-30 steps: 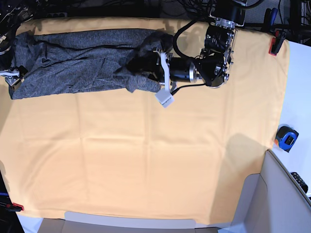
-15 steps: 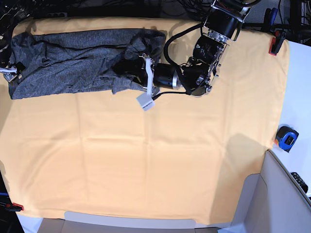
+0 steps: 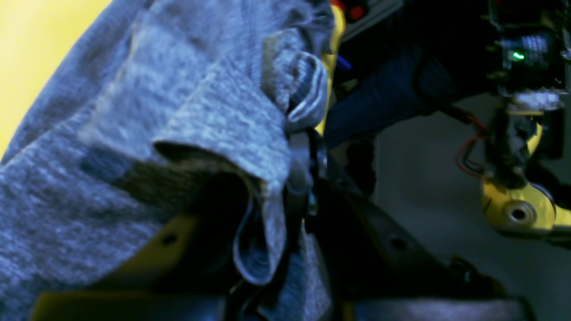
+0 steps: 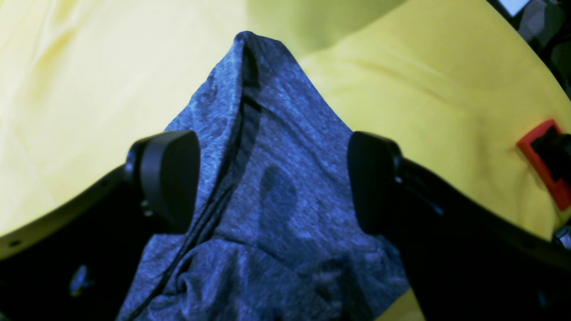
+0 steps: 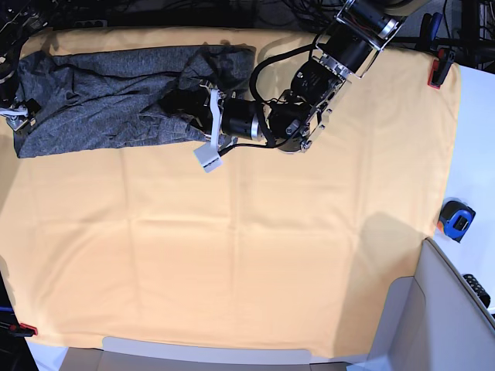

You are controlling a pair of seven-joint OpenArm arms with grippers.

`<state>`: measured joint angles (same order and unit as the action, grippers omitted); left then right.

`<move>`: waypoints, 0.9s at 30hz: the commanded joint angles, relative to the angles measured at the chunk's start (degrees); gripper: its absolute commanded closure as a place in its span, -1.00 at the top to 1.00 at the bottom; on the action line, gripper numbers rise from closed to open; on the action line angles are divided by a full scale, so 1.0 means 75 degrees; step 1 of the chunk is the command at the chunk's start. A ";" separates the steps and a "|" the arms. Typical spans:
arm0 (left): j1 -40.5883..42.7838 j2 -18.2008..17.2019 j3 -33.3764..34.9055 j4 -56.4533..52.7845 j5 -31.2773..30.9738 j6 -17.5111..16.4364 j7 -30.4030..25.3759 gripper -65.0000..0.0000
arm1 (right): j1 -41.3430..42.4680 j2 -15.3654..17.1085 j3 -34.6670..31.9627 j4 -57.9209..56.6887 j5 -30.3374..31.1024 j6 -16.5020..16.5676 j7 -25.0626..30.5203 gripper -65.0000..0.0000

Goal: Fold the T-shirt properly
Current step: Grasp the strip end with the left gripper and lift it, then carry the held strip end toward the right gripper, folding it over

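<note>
The T-shirt (image 5: 116, 97), bunched along the far edge of the yellow-orange cloth (image 5: 232, 255) on the worktop, is being gripped at one end by the clenched left hand (image 5: 179, 102) and straddled at the other by the wide-open right hand (image 4: 272, 178), so a sideways fold is judged under way, with smooth laying needed next.

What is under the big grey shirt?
Under the wrinkly dark-grey knit T-shirt lies the big yellow-orange cloth, showing all around it. Whatever the cloth covers is hidden. The left gripper pinches a shirt fold, so its fingertips are buried in fabric.

Dark-grey heathered T-shirt (image 5: 116, 97) (wrinkled), bunched lengthwise along the cloth's far edge
</note>
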<state>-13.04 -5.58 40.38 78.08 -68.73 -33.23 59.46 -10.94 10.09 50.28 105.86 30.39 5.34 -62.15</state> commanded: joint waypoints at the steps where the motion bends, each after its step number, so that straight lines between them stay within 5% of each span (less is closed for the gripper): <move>1: -0.0225 0.0071 0.0107 0.0015 -0.0231 -0.0088 -0.0280 -0.99 | 0.0023 0.0103 0.0030 0.0097 0.0044 0.0032 0.0158 0.55; 27: -0.0600 0.0668 0.0272 -0.0770 -0.0231 -0.0088 -0.1147 -0.99 | 0.0023 -0.0015 0.0006 0.0097 0.0044 0.0032 0.0158 0.55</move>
<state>-16.01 -1.13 42.54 71.29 -69.08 -33.17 52.29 -10.92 9.15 50.17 105.82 30.39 5.34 -62.15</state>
